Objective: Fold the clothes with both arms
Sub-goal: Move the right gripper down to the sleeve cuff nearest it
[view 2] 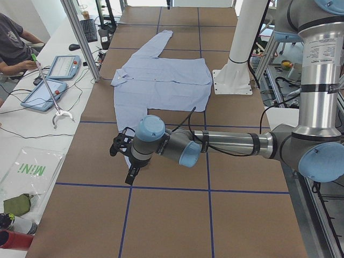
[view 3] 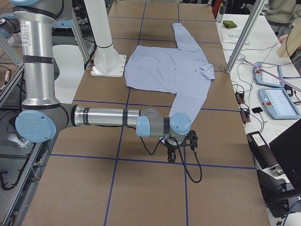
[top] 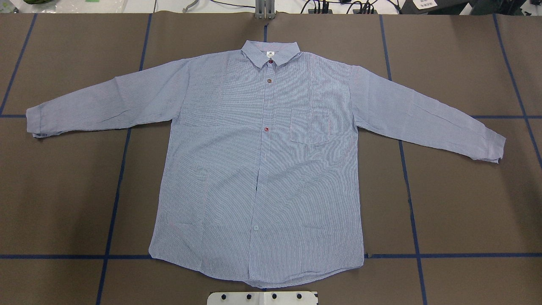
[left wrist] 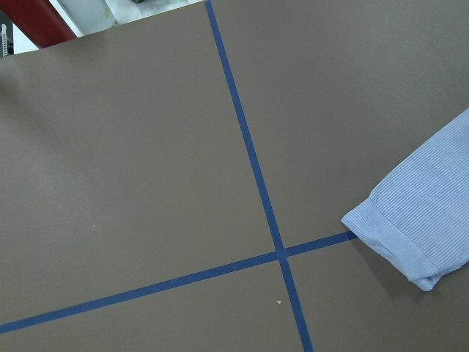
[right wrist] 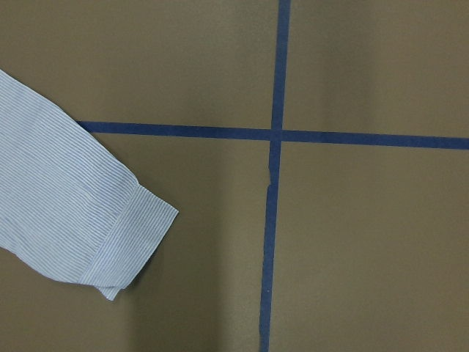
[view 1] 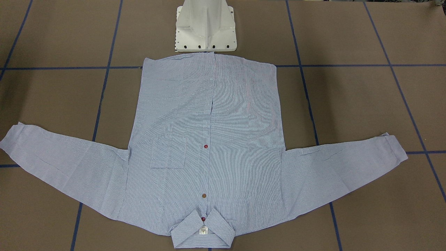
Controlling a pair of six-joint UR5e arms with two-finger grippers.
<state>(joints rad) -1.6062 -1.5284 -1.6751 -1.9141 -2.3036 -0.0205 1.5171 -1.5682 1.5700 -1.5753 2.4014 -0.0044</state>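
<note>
Evidently nothing is folded yet: the shirt (top: 262,169) lies flat, front up, sleeves (top: 106,101) spread, on the table (top: 63,190), and whether the left gripper (view 2: 129,174) or right gripper (view 3: 172,155) is apart or together I cannot tell.

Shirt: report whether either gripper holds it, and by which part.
Neither holds it. The shirt lies flat, both cuffs free; the left gripper and right gripper hang above the table, off the cloth.
</note>
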